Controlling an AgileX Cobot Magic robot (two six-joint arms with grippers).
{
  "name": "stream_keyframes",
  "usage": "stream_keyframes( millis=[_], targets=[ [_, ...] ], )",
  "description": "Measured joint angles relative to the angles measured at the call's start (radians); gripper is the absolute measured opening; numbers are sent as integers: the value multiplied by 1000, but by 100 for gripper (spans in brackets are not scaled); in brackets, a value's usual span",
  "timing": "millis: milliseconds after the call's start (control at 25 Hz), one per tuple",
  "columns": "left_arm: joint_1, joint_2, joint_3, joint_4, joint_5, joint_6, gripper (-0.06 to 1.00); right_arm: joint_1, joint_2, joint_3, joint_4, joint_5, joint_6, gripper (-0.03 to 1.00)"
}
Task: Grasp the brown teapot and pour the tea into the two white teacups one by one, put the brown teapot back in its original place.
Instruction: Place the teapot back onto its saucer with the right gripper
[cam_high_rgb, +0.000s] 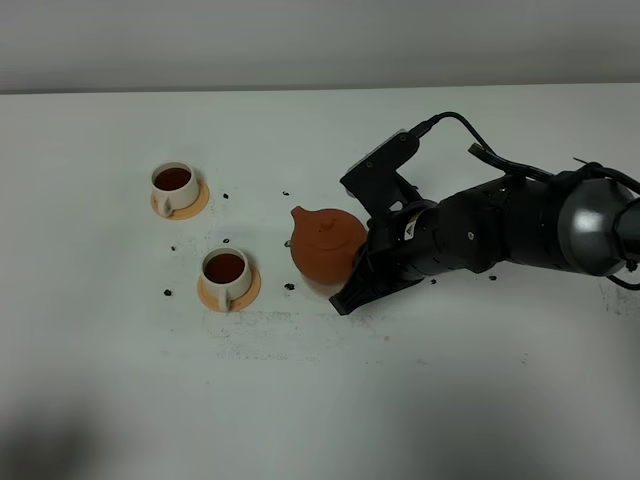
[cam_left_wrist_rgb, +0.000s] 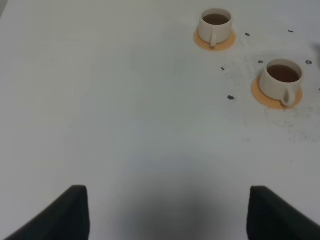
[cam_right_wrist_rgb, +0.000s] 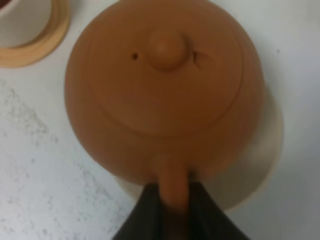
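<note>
The brown teapot (cam_high_rgb: 325, 243) sits over a pale beige coaster (cam_right_wrist_rgb: 260, 160) on the white bench (cam_high_rgb: 450, 400), its loop handle pinched between the closed fingers of the right end effector (cam_right_wrist_rgb: 175, 210). Just beside the teapot's spout stands the nearer white teacup (cam_high_rgb: 226, 272) on its orange saucer (cam_high_rgb: 245, 293); the farther teacup (cam_high_rgb: 174, 185) stands beyond it. Both hold dark tea. Dark specks (cam_high_rgb: 290, 286) dot the bench around the teapot. The left end effector (cam_left_wrist_rgb: 167, 212) hovers well apart from the teapot, fingers spread wide, holding nothing.
</note>
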Motion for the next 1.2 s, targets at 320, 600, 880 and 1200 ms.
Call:
stream_keyframes(
  millis=[320,600,880,1200],
  targets=[
    [0,0,0,0,0,0,66,-25,0,0,1,-5,27,11],
    [0,0,0,0,0,0,66,-29,3,27,12,-19,33,11],
    [0,0,0,0,0,0,66,-29,7,41,22,-41,33,11],
    [0,0,0,0,0,0,66,-29,7,60,23,-46,36,11]
  ],
)
